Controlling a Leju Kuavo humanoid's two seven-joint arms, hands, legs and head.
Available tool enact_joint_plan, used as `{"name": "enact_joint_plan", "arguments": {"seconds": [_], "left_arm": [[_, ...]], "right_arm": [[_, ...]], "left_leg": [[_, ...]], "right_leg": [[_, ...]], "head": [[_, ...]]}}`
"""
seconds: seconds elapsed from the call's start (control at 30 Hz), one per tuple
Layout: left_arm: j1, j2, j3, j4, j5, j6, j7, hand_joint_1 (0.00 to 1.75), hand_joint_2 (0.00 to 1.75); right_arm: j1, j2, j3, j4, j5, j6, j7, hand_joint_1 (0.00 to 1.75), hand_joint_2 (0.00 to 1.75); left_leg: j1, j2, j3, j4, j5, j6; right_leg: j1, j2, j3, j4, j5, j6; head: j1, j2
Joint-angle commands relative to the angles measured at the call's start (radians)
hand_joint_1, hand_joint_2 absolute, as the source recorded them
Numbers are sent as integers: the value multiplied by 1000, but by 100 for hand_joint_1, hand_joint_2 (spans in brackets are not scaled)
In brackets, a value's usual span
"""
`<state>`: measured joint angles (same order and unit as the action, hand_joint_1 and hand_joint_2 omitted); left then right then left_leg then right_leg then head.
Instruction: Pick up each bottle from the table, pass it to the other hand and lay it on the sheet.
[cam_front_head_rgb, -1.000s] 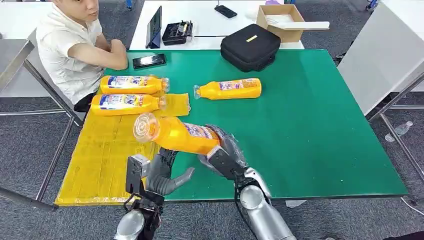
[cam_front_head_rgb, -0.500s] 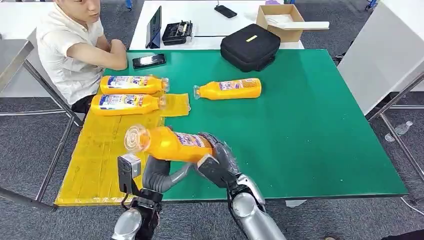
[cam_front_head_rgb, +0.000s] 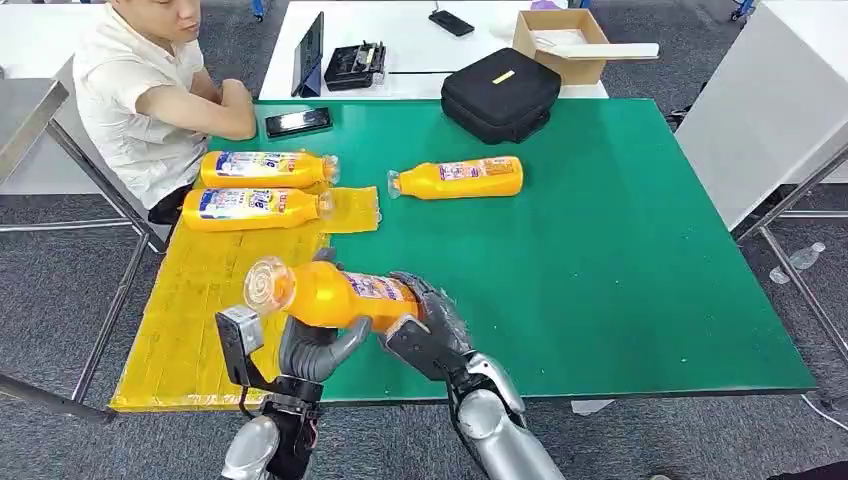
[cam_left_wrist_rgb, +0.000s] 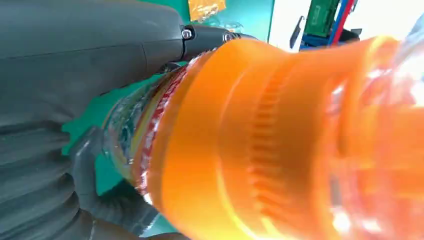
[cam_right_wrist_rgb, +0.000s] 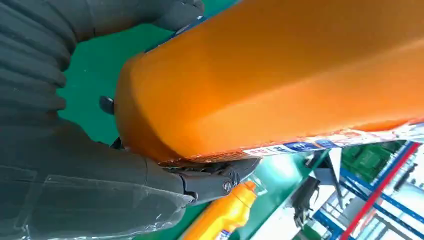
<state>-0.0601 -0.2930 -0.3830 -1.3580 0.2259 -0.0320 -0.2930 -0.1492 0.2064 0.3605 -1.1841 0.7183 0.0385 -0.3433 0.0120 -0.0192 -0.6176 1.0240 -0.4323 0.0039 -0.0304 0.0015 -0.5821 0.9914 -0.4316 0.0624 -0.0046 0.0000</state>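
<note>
**Handover in progress: third bottle between the hands**

Check progress first. Two bottles (cam_front_head_rgb: 262, 168) (cam_front_head_rgb: 254, 207) lie side by side on the far end of the yellow sheet (cam_front_head_rgb: 190, 320), so count those as done. One bottle (cam_front_head_rgb: 458, 178) lies on its side on the green bench (cam_front_head_rgb: 620, 270), well apart from the sheet; it is not yet picked up.

The held bottle (cam_front_head_rgb: 330, 294) is in the air over the near edge of the bench, roughly level, its clear cap end pointing toward the sheet. The right hand (cam_front_head_rgb: 425, 330) has its fingers clamped around the base end. The left hand (cam_front_head_rgb: 315, 345) is under the neck end with its fingers cupped against the bottle; you cannot tell whether they carry any load yet. Judge the transfer as begun but not complete: the right hand must let go, then the left hand lays the bottle on the sheet.

Note the surroundings. A person (cam_front_head_rgb: 150, 90) sits at the far left corner with a forearm resting on the bench, near the two laid bottles. A phone (cam_front_head_rgb: 298, 121) and a black case (cam_front_head_rgb: 500, 94) sit along the far edge. The near part of the sheet is free for placement; nothing stands between the held bottle and it.
</note>
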Motion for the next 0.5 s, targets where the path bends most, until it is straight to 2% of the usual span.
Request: {"name": "enact_joint_plan", "arguments": {"seconds": [0.03, 0.23, 0.3, 0.33, 0.37, 0.4, 0.5], "left_arm": [[-75, -56, 20, 122, 46, 17, -17, 175, 175], [-77, -56, 17, 127, 60, 15, -34, 175, 175], [-80, -56, 17, 124, 51, 31, -53, 175, 175], [-80, -56, 14, 120, 41, 42, -58, 175, 175], [-81, -56, 15, 118, 30, 51, -61, 175, 175], [-81, -56, 15, 118, 30, 51, -61, 175, 175], [-79, -56, 14, 112, 6, 61, -70, 175, 175]], "right_arm": [[-44, -3, 41, 131, 2, 3, -10, 175, 175], [-47, 1, 47, 137, -11, 11, -17, 175, 175], [-45, 3, 46, 139, -23, 16, -18, 154, 175], [-42, 11, 37, 141, -44, 25, -17, 45, 175], [-40, 15, 34, 142, -54, 30, -16, 5, 175], [-40, 15, 34, 142, -54, 30, -16, 0, 175], [-40, 21, 33, 147, -73, 47, -8, 0, 175]], "left_leg": [[1, 1, 2, 0, 0, 1], [1, 1, 3, 0, -1, 1], [1, 1, 2, 0, -1, 1], [0, 0, 1, 0, 0, 0], [1, 1, 2, 0, -1, 1], [1, 1, 3, 0, -1, 1], [1, 0, 2, 0, -1, 0]], "right_leg": [[1, -1, 3, -1, 0, -3], [2, -1, 4, -1, 0, -3], [2, -1, 3, -1, 0, -3], [1, -1, 2, -1, 0, -2], [2, -1, 3, -1, 0, -3], [2, -1, 4, -1, -1, -4], [2, -2, 3, -1, 0, -4]], "head": [[0, 0], [0, 0], [0, 0], [0, 0], [0, 0], [0, 0], [0, 0]]}}
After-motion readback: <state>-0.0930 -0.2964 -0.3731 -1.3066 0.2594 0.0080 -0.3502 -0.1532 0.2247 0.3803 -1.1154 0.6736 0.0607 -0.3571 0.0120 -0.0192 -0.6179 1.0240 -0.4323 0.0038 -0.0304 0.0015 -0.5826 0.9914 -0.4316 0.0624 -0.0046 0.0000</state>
